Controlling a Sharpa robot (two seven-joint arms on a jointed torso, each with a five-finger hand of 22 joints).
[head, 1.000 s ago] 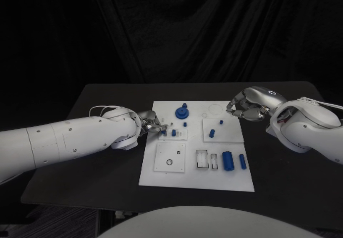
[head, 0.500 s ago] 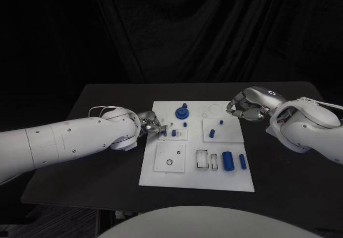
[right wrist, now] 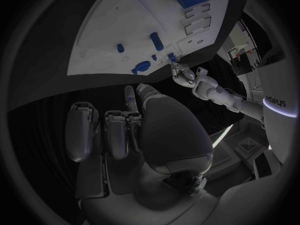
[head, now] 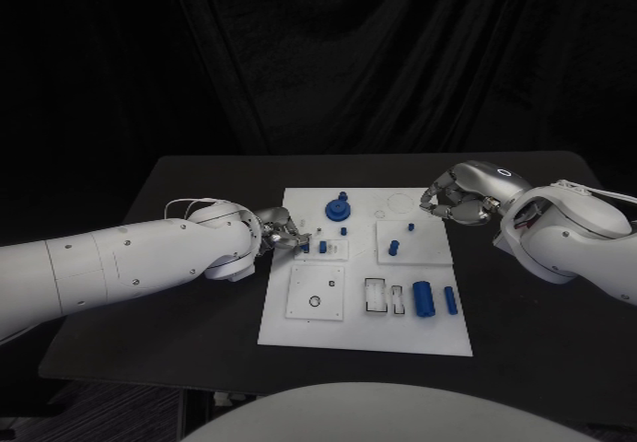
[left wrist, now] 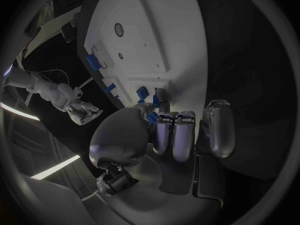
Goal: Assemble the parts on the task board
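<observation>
I have the left hand [head: 276, 230] at the left edge of the task board [head: 365, 327], its fingers [left wrist: 164, 135] pinching a small blue peg [left wrist: 152, 117] just beside two pegs already standing there. The part looks rigid, light and probably slick, so I'd keep hold of it mid-shaft and keep it upright. The right hand [head: 451, 201] hovers over the table [head: 199, 175] off the board's far right corner, fingers curled in on nothing. A larger blue cylinder [head: 422, 298] lies near the board's right side.
</observation>
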